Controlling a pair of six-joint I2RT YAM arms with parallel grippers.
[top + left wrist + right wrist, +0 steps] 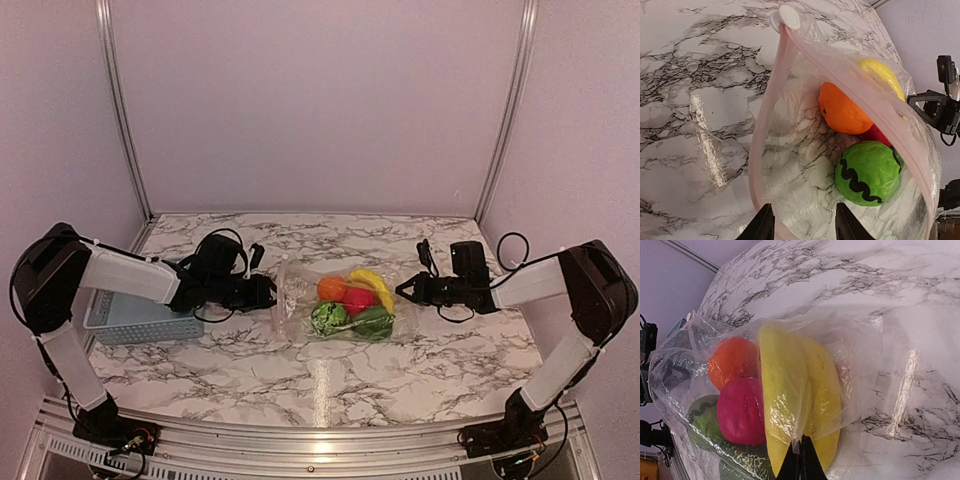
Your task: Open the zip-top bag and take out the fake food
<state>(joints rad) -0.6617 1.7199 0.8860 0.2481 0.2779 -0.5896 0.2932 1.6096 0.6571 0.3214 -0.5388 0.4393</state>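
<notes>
The clear zip-top bag (345, 308) lies at the table's middle with its mouth toward the left arm. Its pink zip strip (771, 100) gapes open below a white slider (786, 17). Inside lie the fake food: a yellow banana (800, 390), an orange ball (842, 110), a red fruit (742, 410), a green ball with a black wavy line (867, 172) and another dark-green piece (373, 322). My left gripper (802, 225) is open at the bag's mouth, its fingers either side of the lower lip. My right gripper (801, 455) is shut on a fold of the bag's plastic over the banana.
A light blue slatted basket (135, 320) stands at the left edge beside the left arm. The marble table (330, 380) has purple walls behind and on both sides. The right arm (470, 280) shows in the left wrist view (940, 107).
</notes>
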